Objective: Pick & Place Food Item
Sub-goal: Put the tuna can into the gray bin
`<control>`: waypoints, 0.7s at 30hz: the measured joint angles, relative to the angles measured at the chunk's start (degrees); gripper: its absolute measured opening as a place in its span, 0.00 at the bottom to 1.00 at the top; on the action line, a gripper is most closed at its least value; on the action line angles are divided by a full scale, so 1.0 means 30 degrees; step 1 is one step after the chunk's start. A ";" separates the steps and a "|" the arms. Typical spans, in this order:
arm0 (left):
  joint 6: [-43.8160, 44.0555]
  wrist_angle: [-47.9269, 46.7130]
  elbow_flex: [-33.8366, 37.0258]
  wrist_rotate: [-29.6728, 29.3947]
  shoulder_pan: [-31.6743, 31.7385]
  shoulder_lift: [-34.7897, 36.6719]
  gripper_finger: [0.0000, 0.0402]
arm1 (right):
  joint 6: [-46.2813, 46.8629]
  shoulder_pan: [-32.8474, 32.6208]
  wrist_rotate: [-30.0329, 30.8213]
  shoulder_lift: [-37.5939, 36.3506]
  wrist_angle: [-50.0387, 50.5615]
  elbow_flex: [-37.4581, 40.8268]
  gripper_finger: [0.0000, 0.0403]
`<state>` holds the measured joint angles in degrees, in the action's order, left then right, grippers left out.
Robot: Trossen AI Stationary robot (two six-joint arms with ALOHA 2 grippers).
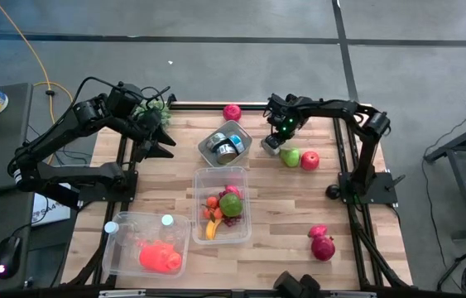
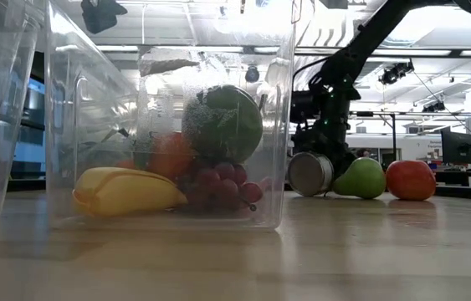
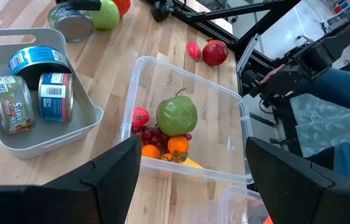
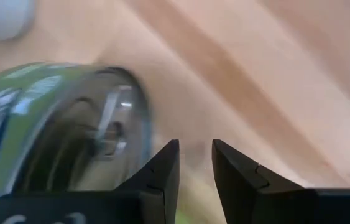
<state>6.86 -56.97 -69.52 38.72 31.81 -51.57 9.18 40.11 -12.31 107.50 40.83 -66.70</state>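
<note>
At the far side of the table (image 1: 299, 207), the right gripper (image 1: 272, 142) is lowered beside a can lying on its side (image 1: 271, 143), with a green pear (image 1: 290, 156) touching that can and a red apple (image 1: 309, 161) just beside the green one. In the right wrist view the fingers (image 4: 162, 171) are seen nearly closed, a narrow gap left between them, nothing held; the can (image 4: 50, 130) sits just off to one side of them, not between them.

The left gripper (image 1: 160, 136) is held above the table's far left edge, fingers (image 3: 109, 171) spread wide, nothing gripped.

Obstacles and surroundings:
- Grey tray (image 1: 226, 144) with three cans is placed just beside the fallen can, between the two grippers.
- Clear bin (image 1: 223, 205) at table centre is loaded with a green fruit (image 1: 231, 204), grapes, an orange and a banana (image 2: 126, 191).
- Second clear bin (image 1: 146, 244) at the near left holds a red item (image 1: 160, 257).
- Pink item (image 1: 232, 112) is set at the far edge, near the tray.
- Red pomegranate (image 1: 322, 247) and a small red piece are lying at the near right, well apart from the rest.

In the left wrist view a person's sleeve (image 3: 342, 118) is visible beyond the table.
</note>
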 joint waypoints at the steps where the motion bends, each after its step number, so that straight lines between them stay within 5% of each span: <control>1: -0.0002 0.0000 0.0000 0.0000 0.0000 0.0000 0.70 | 0.0021 0.0076 0.0390 0.0000 0.0056 0.0000 0.21; 14: -0.0002 0.0022 0.0000 -0.0007 0.0000 0.0000 0.70 | 0.0201 0.0556 0.3721 -0.0341 0.1539 -0.0030 0.21; 21: 0.0024 0.0367 0.0000 -0.0002 0.0000 0.0000 0.70 | 0.0960 0.0564 0.6350 -0.3242 0.2253 -0.0036 0.21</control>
<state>6.93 -55.87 -69.52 38.71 31.81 -51.57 12.06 41.80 6.74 97.78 47.59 -66.81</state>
